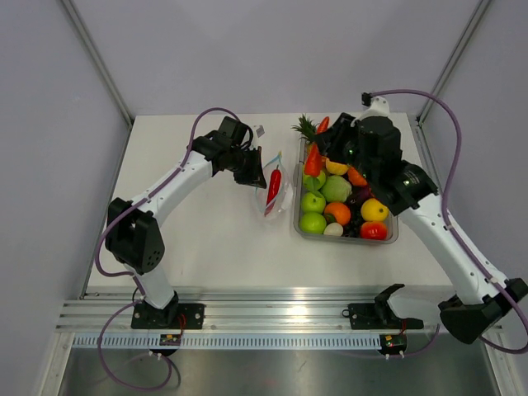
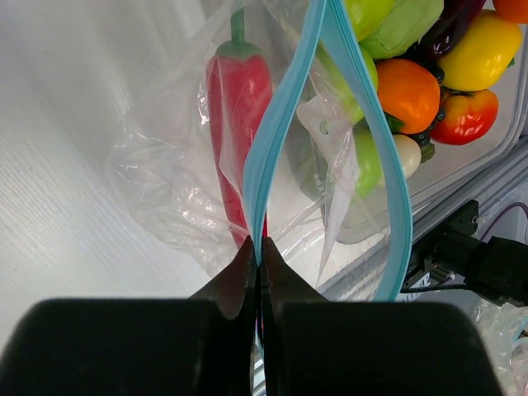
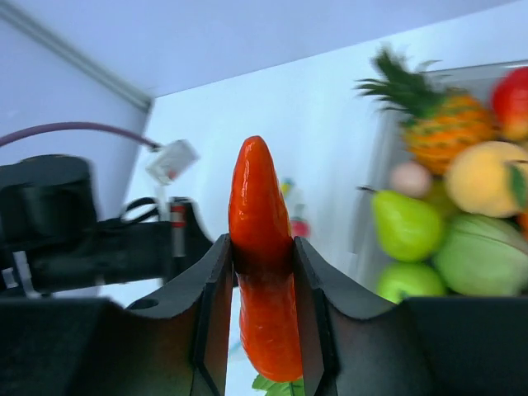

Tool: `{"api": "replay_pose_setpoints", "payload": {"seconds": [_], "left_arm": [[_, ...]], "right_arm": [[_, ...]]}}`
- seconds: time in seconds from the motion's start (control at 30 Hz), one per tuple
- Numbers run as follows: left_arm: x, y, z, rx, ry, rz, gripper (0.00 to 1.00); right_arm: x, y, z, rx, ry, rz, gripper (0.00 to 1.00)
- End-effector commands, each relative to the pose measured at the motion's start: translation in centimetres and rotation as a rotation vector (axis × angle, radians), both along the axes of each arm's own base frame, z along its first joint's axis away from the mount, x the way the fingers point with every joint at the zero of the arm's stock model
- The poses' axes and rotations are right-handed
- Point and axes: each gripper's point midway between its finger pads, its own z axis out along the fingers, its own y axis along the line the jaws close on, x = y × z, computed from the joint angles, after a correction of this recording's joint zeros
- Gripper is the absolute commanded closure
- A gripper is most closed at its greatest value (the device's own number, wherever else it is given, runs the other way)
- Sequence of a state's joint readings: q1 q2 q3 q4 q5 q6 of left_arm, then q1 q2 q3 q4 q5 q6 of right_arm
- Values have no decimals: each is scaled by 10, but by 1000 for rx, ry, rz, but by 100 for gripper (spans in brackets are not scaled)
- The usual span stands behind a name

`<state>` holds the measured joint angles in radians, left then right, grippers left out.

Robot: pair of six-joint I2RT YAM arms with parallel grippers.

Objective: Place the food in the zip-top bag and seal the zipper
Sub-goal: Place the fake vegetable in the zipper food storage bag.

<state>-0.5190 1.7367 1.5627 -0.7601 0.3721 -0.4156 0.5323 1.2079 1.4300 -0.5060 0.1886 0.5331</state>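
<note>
The zip-top bag [image 1: 278, 196] lies on the white table just left of the tray, its mouth held agape. A long red chili pepper [image 2: 235, 99] rests inside it. My left gripper [image 2: 257, 247] is shut on one side of the light-blue zipper [image 2: 280, 124]; the other side of the strip [image 2: 388, 165] bows away to the right. My right gripper [image 3: 261, 247] is shut on a long orange carrot [image 3: 260, 206] with a green top [image 3: 276, 386]. In the top view that carrot hangs over the tray's left rim, right of the bag.
A rigid clear tray [image 1: 388, 239] at centre right holds green apples [image 1: 313, 223], a pineapple [image 3: 437, 124] and several other toy fruits. The left arm [image 3: 82, 239] stands to the left of the held carrot. Table edges run left and right.
</note>
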Motion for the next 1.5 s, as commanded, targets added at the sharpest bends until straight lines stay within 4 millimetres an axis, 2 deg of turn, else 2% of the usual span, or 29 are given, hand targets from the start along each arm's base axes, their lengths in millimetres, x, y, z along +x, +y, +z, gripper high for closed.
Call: {"api": "replay_pose_setpoints", "payload": {"seconds": [0.0,0.03,0.1,0.17,0.27,0.3,0.5,0.7,0.83,1.03,1.17,1.47], "left_arm": [[2,-9,35,-79,-79,-21,100],[1,-9,37,-80,-79,-17,100],[0,-8,36,-79,-78,-17,100],[-1,-8,38,-83,-83,-18,100],[-1,-7,40,-81,-87,-19,100],[-2,-7,42,-83,-90,-21,100],[-2,-8,47,-96,-95,-25,100],[4,-13,55,-122,-104,-5,100],[6,-16,57,-139,-108,5,100],[8,-19,56,-165,-105,18,100],[9,-22,58,-188,-104,19,100],[6,-27,63,-236,-101,14,100]], "right_arm": [[20,59,19,134,-69,51,100],[18,73,31,160,-91,70,100],[28,88,25,164,-84,68,100],[30,101,30,191,-89,76,100],[42,109,17,183,-68,37,100],[46,111,6,162,-58,8,100],[51,104,-54,23,11,-72,100],[32,113,-101,-21,104,-54,100],[22,121,-119,-29,159,-33,100],[9,122,-144,-59,253,-15,100],[5,122,-169,-115,319,-2,100],[1,117,-206,-202,395,-18,100]]}}
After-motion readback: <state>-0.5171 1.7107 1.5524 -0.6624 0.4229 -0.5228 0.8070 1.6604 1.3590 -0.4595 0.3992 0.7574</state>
